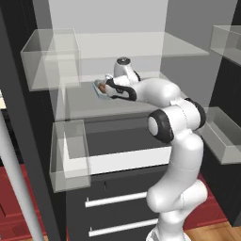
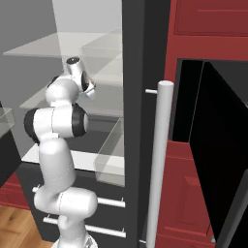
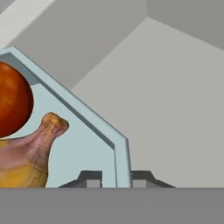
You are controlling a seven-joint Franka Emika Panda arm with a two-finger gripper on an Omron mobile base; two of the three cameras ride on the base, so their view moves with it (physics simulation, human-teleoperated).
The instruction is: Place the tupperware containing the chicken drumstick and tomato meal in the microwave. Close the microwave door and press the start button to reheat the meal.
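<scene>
nearest the hand camera, the gripper straddles the tupperware rim with its jaws nearly closed on that thin wall, on a fridge shelf; it looks light and stiff, yet the tomato and chicken drumstick could roll if tilted.

tomato and chicken drumstick cropped at frame edge, tupperware mostly behind arm

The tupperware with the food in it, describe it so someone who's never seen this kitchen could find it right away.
Look inside the open fridge, on its middle shelf, where the white arm reaches in. The tupperware is a small shallow pale-blue container there, with the gripper's fingers astride its rim. Unlike the large clear bins nearby, it holds a chicken drumstick and a red tomato.
</scene>
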